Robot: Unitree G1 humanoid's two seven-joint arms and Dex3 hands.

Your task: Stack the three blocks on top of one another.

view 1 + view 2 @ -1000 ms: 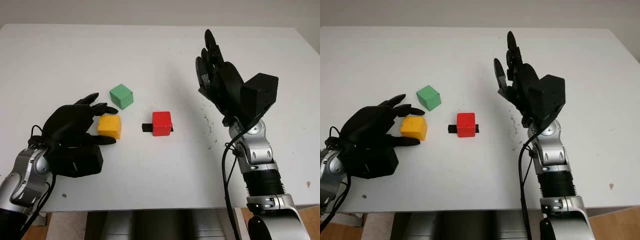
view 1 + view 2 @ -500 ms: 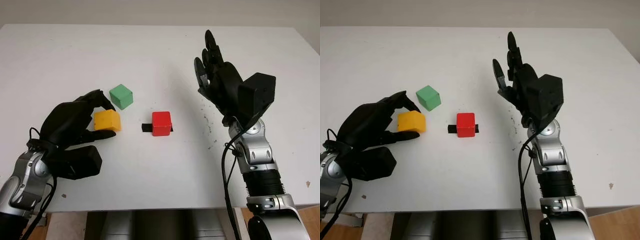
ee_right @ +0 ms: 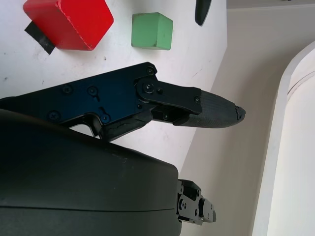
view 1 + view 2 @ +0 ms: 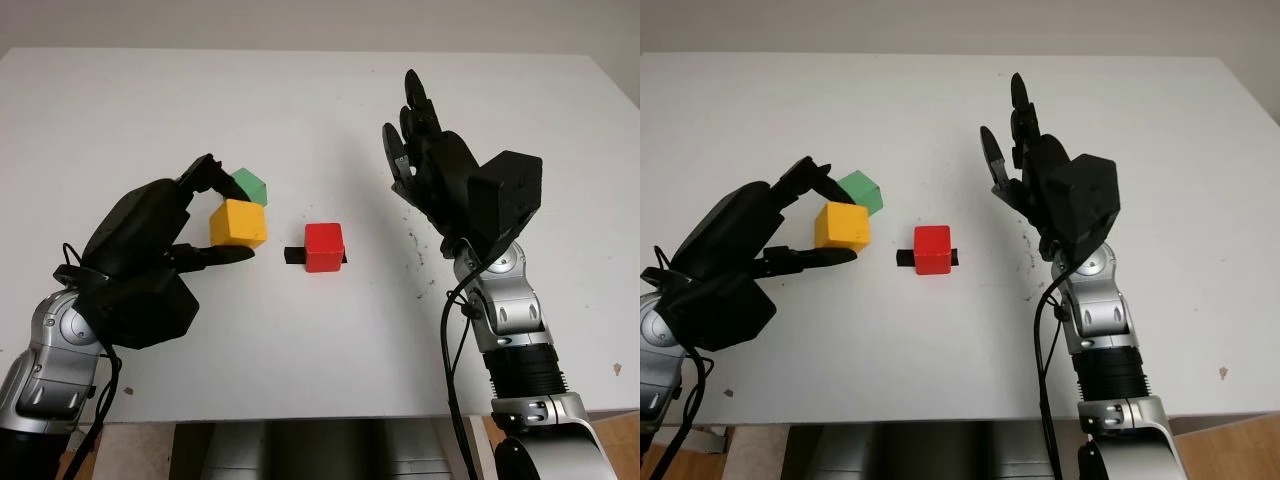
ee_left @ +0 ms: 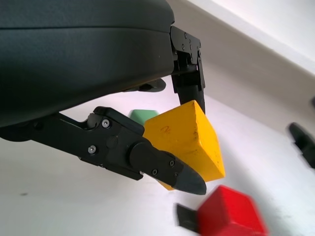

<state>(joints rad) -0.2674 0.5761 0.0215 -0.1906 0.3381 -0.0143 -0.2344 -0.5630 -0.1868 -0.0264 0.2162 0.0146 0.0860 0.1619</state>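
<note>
Lifted off the white surface [image 4: 300, 120] since a second ago, the yellow block [image 4: 238, 223] sits pinched in the left robot hand [image 4: 160, 245] near the green block [image 4: 249, 186] and red block [image 4: 324, 247], nothing stacked yet, while the right robot hand [image 4: 440, 170] hovers open.

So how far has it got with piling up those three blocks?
Nothing is stacked yet. In hand: the left hand grips the yellow block, lifted off the table. Left: the red block and green block sit apart on the table, both bare on top. The right hand is raised, open, beside the red block.
</note>
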